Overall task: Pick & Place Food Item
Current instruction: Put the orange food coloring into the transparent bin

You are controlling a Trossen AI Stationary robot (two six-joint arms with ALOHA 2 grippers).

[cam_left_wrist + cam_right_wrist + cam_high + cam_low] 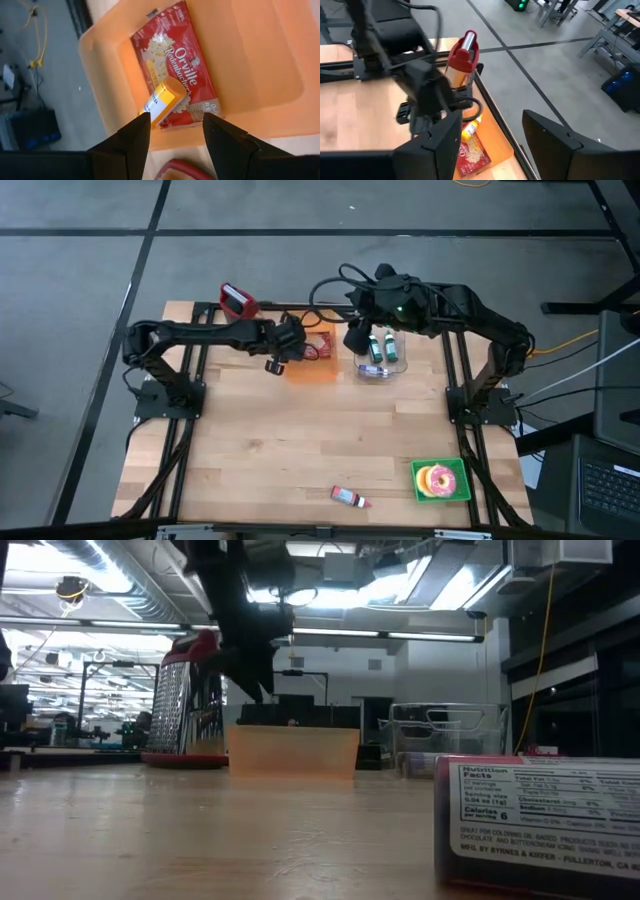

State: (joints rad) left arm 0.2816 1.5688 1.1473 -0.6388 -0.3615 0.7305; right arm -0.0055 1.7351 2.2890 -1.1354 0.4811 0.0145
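Observation:
An orange bin point(314, 370) stands at the far middle of the table. In it lie a red popcorn bag point(175, 55) and a small yellow-orange bottle point(162, 100) that rests on the bag's end. My left gripper point(172, 120) hovers open over the bin's left rim point(95, 60), tilted downward, with nothing between its fingers. In the high view it shows at the bin's left side point(277, 363). My right gripper point(355, 338) hangs open, high above the table between the bin and a clear container. Its wrist view looks down on the popcorn bag point(472, 155).
A red-topped grater point(237, 300) stands at the far left of the bin. The clear container point(382, 362) on the bin's right holds green-capped bottles. Near the front edge lie a small food-colouring bottle point(350, 497) and a green plate point(462, 492) with a doughnut.

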